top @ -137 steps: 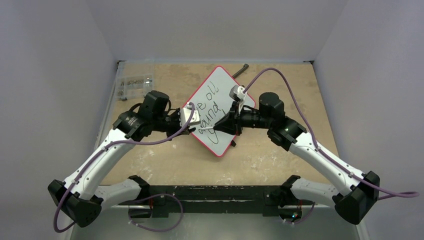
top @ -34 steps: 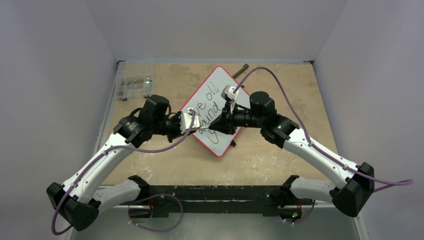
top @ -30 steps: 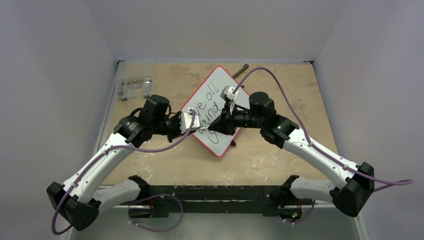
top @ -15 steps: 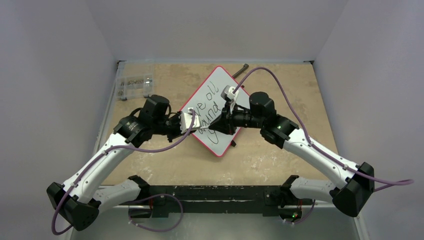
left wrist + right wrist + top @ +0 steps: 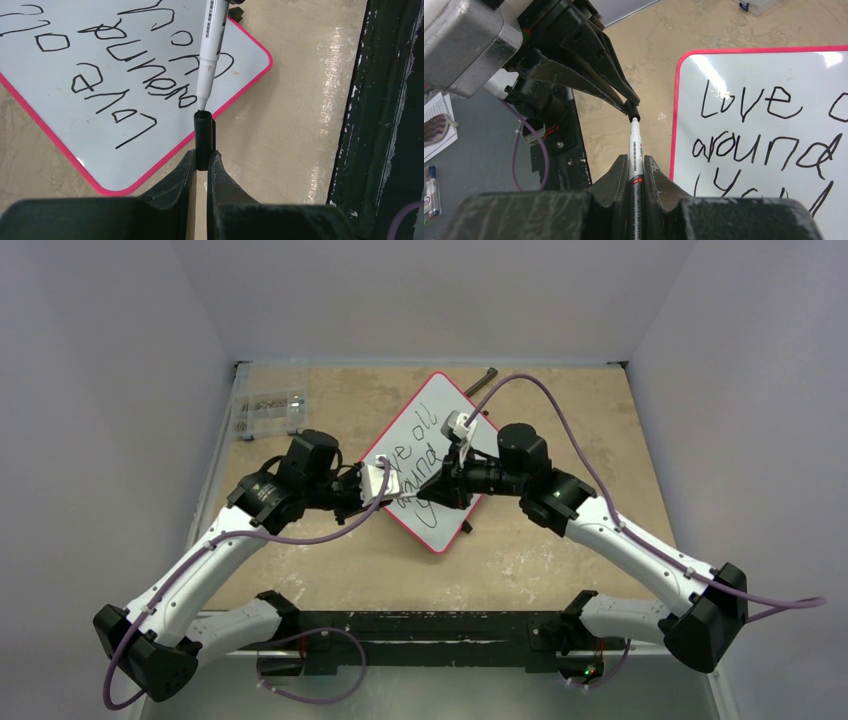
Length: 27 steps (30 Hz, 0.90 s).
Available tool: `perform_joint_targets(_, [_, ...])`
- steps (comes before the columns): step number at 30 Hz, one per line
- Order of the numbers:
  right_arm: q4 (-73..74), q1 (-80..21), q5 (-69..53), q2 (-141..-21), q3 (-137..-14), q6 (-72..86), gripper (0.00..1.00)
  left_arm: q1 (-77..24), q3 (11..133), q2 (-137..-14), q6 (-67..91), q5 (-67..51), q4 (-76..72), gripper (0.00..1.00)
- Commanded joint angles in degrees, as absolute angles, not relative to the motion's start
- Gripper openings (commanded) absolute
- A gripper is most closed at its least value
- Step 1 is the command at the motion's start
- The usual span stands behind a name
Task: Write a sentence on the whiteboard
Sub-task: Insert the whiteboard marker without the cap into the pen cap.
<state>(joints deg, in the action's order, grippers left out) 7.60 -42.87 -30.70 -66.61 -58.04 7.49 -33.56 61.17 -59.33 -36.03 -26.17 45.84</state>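
At the far left of the table [image 5: 600, 420] we see a small clear box [image 5: 268, 412], well apart from the work. Next comes the left hand [image 5: 202, 157], its fingers narrow and pinched on a black cap [image 5: 203, 137], which stands with its open mouth pointing away from the hand, above the table just beside the near rim of the whiteboard [image 5: 30, 70].

The whiteboard lies flat in the middle of the table, turned at an angle, and the sentence [image 5: 754, 147] reads "Love all around you" in three lines. We judge the writing itself done: no word looks missing from where we stand.

To the right, the right hand [image 5: 636, 162] is clamped on the marker [image 5: 635, 150], which is lifted off the board and lined up with the cap. Its tip sits right at the cap's mouth; the white collar behind it is fully exposed, so the cap is not yet pushed home.

What we think is left: press the two together until the cap seats, then set the marker down.
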Motion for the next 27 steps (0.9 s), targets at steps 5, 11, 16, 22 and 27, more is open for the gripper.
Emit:
perform_joint_targets(5, [4.88,-43.33,-31.41,-67.94,-58.49,7.89,0.00,-33.94,61.88,-58.38,-35.38,-27.70,43.35,0.00])
perform_joint_targets(11, [4.66,-43.31,-32.78,-68.74,-58.58,7.74,0.00,-33.85,61.87,-58.74,-35.57,-28.12,43.50,0.00])
perform_joint_targets(16, [4.83,-43.62,-36.09,-70.85,-60.05,6.70,0.00,-33.95,61.79,-58.89,-36.67,-29.10,44.23,0.00])
perform_joint_targets(22, [6.94,-44.42,-37.50,-74.68,-63.23,4.79,0.00,-34.09,61.27,-58.45,-37.74,-30.39,44.49,0.00])
perform_joint_targets(27, [7.34,-45.85,-37.16,-77.11,-64.79,4.50,0.00,-34.23,61.39,-58.61,-37.21,-31.02,44.24,0.00])
